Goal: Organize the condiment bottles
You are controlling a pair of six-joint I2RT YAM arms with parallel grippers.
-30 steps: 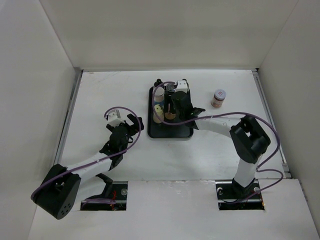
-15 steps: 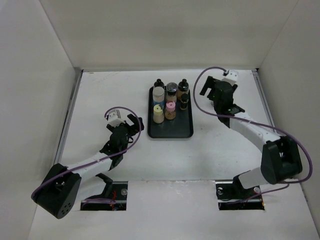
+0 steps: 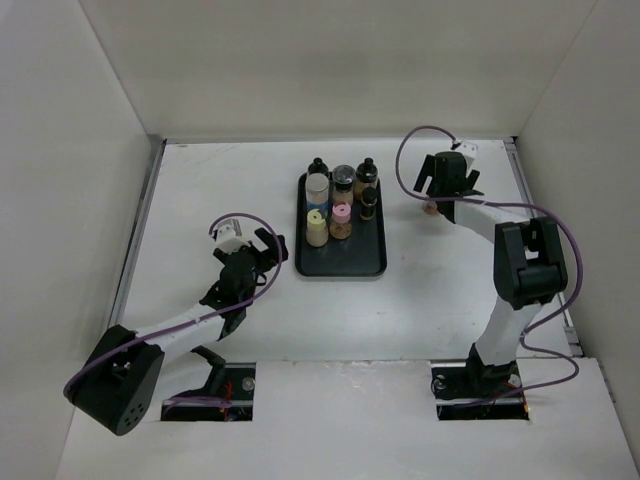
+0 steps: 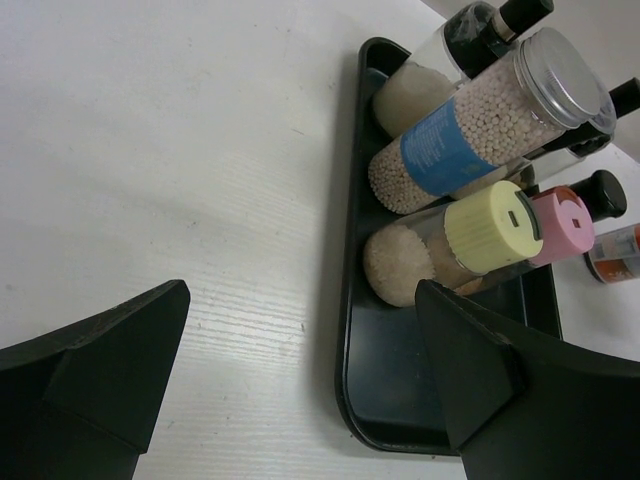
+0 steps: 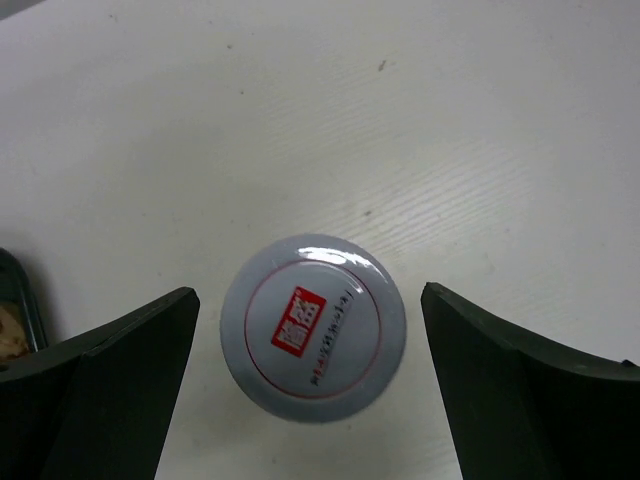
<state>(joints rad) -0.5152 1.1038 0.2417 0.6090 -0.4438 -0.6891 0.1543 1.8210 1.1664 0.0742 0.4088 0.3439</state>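
The right gripper point(image 5: 307, 293) is spread, and the lone jar point(image 5: 313, 342) at the upper right of the top view is seen between its fingers. The other bottles point(image 3: 318, 187) are stood in the tray point(image 3: 340, 266) at upper centre. The left gripper point(image 4: 302, 290) is spread just left of it.

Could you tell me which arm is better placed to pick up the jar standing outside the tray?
Right. Its open end effector straddles the loose jar from above. The left end effector sits left of the tray, with the tray between it and that jar.
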